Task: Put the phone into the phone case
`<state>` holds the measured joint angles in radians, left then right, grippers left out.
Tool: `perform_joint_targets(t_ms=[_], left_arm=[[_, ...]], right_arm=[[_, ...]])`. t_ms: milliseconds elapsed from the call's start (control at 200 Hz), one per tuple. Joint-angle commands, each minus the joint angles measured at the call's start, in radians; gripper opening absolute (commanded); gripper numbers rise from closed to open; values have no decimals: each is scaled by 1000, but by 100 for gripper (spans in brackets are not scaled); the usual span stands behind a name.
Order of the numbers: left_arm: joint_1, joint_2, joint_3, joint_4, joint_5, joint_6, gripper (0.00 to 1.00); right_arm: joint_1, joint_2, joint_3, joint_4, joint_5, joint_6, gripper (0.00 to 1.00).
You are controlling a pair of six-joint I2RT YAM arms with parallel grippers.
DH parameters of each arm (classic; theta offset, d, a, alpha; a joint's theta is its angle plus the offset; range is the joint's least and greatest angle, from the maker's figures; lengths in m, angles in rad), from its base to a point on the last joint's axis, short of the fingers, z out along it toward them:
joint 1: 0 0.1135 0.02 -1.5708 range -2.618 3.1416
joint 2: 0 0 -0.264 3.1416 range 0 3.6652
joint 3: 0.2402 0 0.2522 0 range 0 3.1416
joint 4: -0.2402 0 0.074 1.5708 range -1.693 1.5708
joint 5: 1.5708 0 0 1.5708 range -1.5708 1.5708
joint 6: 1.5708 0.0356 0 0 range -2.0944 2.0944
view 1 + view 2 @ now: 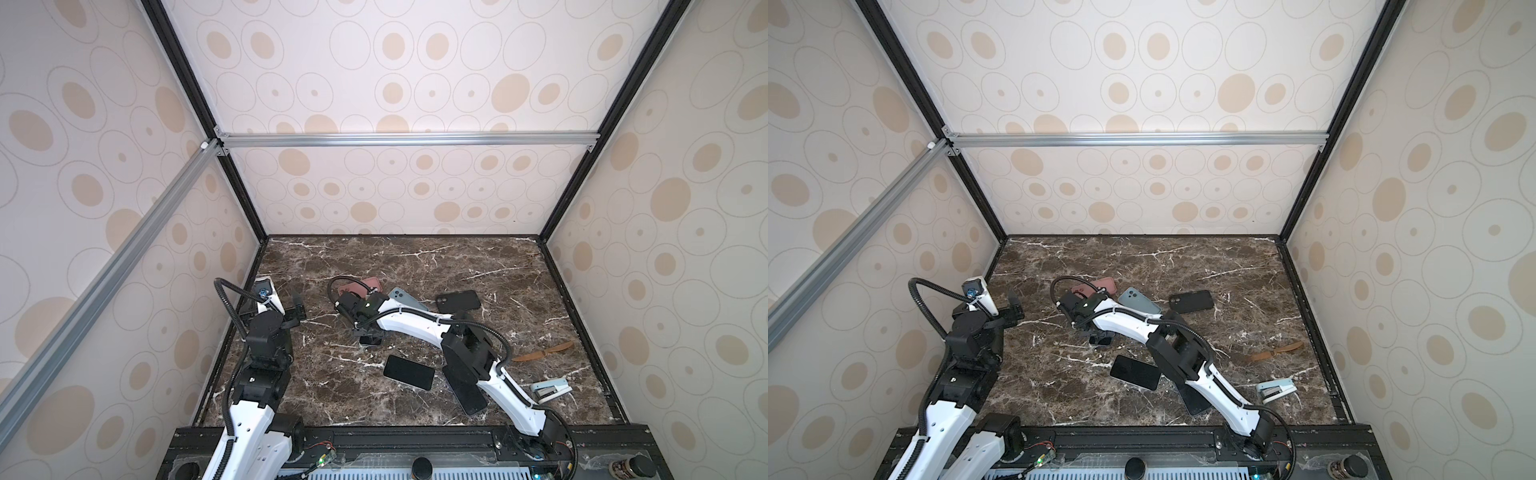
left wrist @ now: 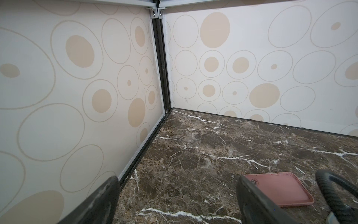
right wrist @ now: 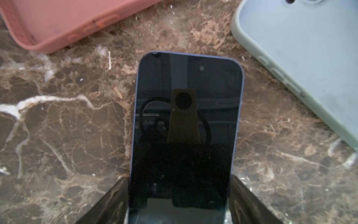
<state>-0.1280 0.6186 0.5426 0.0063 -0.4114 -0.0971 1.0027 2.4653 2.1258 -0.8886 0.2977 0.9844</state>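
Enclosure with circle-patterned walls; dark marble bench (image 1: 415, 266) carrying several phones and cases. The right tool (image 3: 179, 179) is down at the bench over a blue-edged phone (image 3: 186, 126). The phone lies flat, screen up, its near end between the jaws and its far end reaching out ahead of the tool. One finger stands at each long edge; whether they press it or only flank it I cannot tell. The pink case (image 3: 58, 23) lies hollow side up just ahead of this tool to one side, apart from the phone. The pale green case (image 3: 300, 58) lies back up ahead to the other side, also apart. The left tool (image 2: 176, 184) hangs above the bench well away from the right tool, jaws wide apart and empty, with the pink case off ahead of it. Handling, as a judgement: the phone is stiff and dense, with a smooth glass face and slick rounded frame, so it is likely to pivot or slide if pinched near one end. It sits flush, so no finger gets under it. Best hold is squarely across the long edges near mid-length, firm but not hard, pads off the glass. The pink case looks soft and light and will probably skate when pushed, so the idle tool should pin it.
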Motion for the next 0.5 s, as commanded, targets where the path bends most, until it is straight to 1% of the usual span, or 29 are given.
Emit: perform_joint_targets(t_ms=[0,25,50,115,205,355,370,395,475,495], left_arm=[[5,17,3,6,3,4,93],[5,27,6,3,3,3,93],[5,36,9,-1,4,2,93],[5,54,16,-9,15,-2,92],[5,69,19,-16,73,-11,92],[5,131,58,-44,127,-17,91],[5,139,63,-47,135,-18,91],[5,151,72,-53,152,-17,91],[5,193,98,-66,202,-25,91],[5,202,103,-70,218,-27,91]], right_arm=[[-36,61,4,-60,-62,-26,80],[-41,58,-5,-55,-68,-28,79],[-45,55,-16,-45,-80,-35,76],[-61,43,-49,-6,-124,-53,66],[-81,24,-84,28,-179,-90,50],[-85,-37,-136,42,-162,-188,46],[-85,-47,-147,48,-160,-199,44],[-84,-65,-168,62,-159,-216,42],[-84,-125,-243,124,-169,-280,34],[-84,-140,-261,137,-172,-296,30]])
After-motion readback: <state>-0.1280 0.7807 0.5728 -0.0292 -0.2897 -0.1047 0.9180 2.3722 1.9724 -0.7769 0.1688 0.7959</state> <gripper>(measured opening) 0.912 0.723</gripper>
